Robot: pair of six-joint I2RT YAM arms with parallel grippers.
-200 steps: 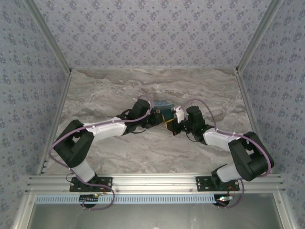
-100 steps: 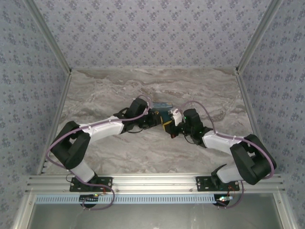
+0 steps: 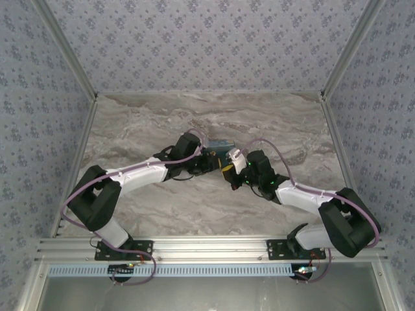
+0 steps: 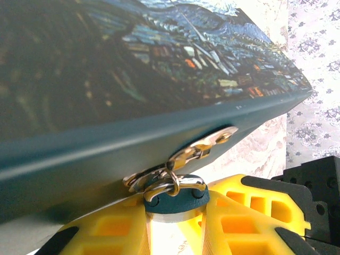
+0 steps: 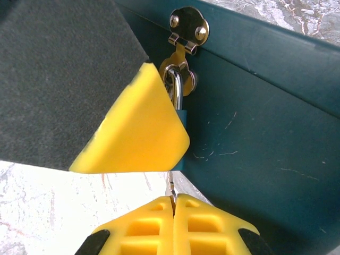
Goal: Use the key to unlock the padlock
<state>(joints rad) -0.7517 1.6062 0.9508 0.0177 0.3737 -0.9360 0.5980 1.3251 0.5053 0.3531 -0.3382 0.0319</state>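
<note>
The small blue padlock [image 4: 175, 206] hangs by its metal shackle [image 4: 172, 183] from the hasp on the teal front of the painted box [image 4: 159, 58]. My left gripper [image 4: 175, 226] is shut on the padlock's body, one yellow finger on each side. In the right wrist view, one left finger [image 5: 135, 127] covers most of the padlock [image 5: 182, 118]. My right gripper [image 5: 173, 201] is shut on the key [image 5: 172, 189]. Its thin tip points up at the padlock's lower end. I cannot tell whether the tip is in the keyhole. From above, both grippers [image 3: 217, 163] [image 3: 229, 172] meet at the box front.
The box [image 3: 220, 143] stands mid-table on the marble top [image 3: 149, 207]. Patterned walls close the left, back and right sides. Both arms [image 3: 139, 173] [image 3: 305, 193] reach inward from the near rail.
The right arm has barely moved, and its wrist has turned. The left arm has shifted slightly and keeps its hold.
</note>
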